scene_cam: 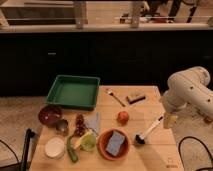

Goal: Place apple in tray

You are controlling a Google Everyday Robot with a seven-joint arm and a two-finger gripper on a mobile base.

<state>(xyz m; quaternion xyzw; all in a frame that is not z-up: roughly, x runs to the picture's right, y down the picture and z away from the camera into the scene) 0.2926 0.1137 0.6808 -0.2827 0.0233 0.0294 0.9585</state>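
Note:
The apple, small, round and red-orange, rests on the wooden table near its middle. The green tray stands at the table's back left corner and looks empty. My white arm reaches in from the right. Its gripper hangs over the table's right edge, to the right of the apple and apart from it. It is far from the tray. Nothing shows in the gripper.
A dark red bowl, metal cup, grape bunch, grey cloth, yellow-green fruit, white dish and orange bowl holding a blue sponge crowd the front left. A dish brush lies below the gripper. A wooden block lies at the back.

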